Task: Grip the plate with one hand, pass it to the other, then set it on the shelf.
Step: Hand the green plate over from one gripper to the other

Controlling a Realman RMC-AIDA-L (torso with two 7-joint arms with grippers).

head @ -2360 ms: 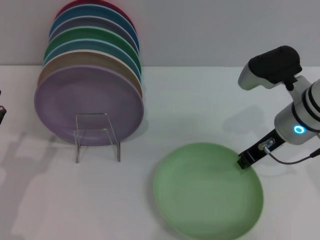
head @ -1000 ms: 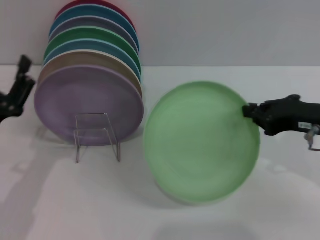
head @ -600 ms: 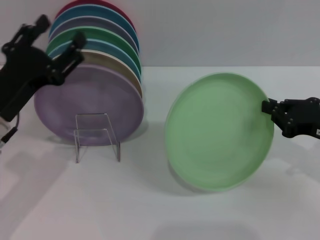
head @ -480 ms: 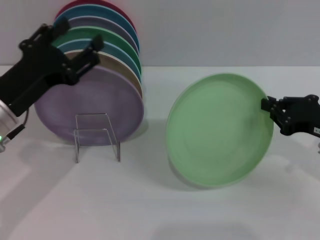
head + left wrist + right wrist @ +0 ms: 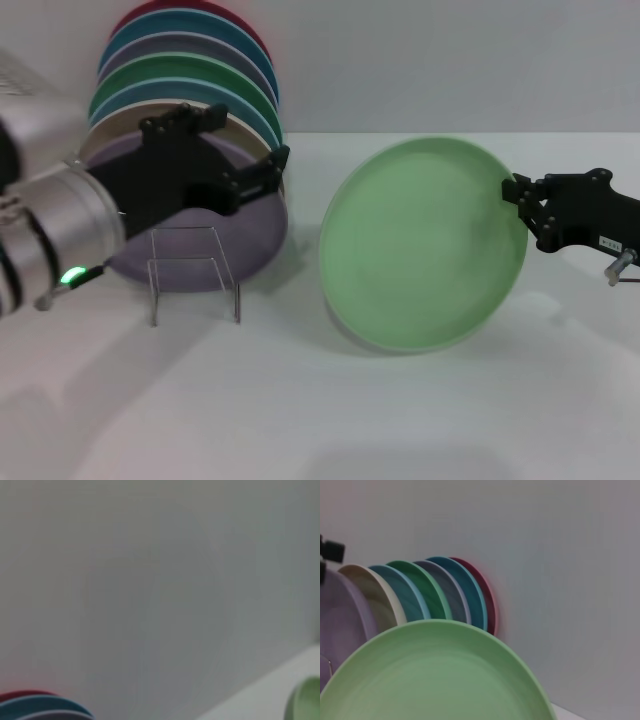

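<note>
Two arms level — plate between.

Nothing readable anywhere; the small white label on the right gripper is too tiny to read.

the plate right of centre in the head view is a plain pale mint green, matte, with no pattern. the right pincer at its right rim is black, as is the left pincer at centre left, whose arm is silver-grey with a small green light. the shelf at lower left is thin, silvery metal wire. the row of plates at upper left runs, front to back, lilac, beige, teal blue, darker green, grey-purple, blue, and crimson red. the surface is white; the wall above is light grey.
</note>
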